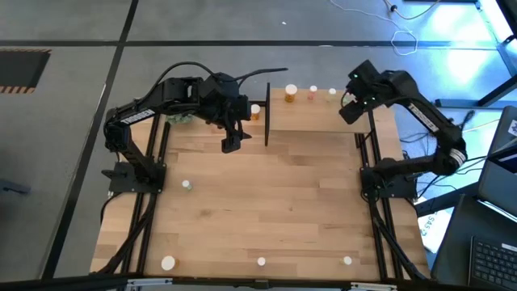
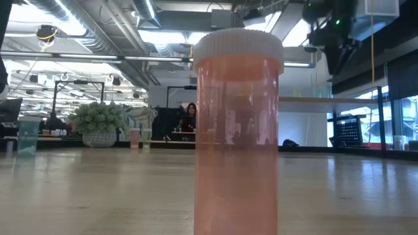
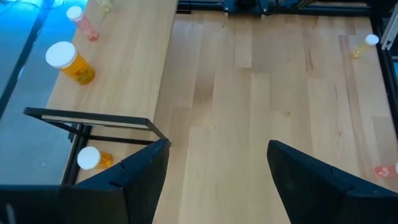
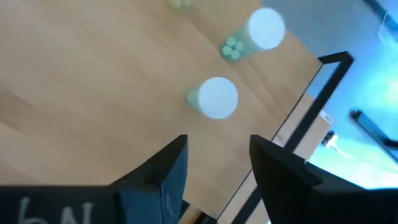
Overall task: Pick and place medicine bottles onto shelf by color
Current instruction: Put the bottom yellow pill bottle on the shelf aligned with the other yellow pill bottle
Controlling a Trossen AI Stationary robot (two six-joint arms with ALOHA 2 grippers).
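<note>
Behind the tabletop [image 1: 275, 202] an open workspace stretches off, and loose medicine bottles [image 1: 187, 184] dot the wood, waiting to be sorted by colour. Our left hand [image 1: 233, 142] hangs with fingers spread and empty just beside the shelf [image 1: 311, 101]; we judge it not lined up for the small orange bottle [image 3: 94, 158] standing by the black frame. Our right hand [image 4: 214, 165] hovers, jaws apart and empty, over two green bottles [image 4: 214, 96].
</note>
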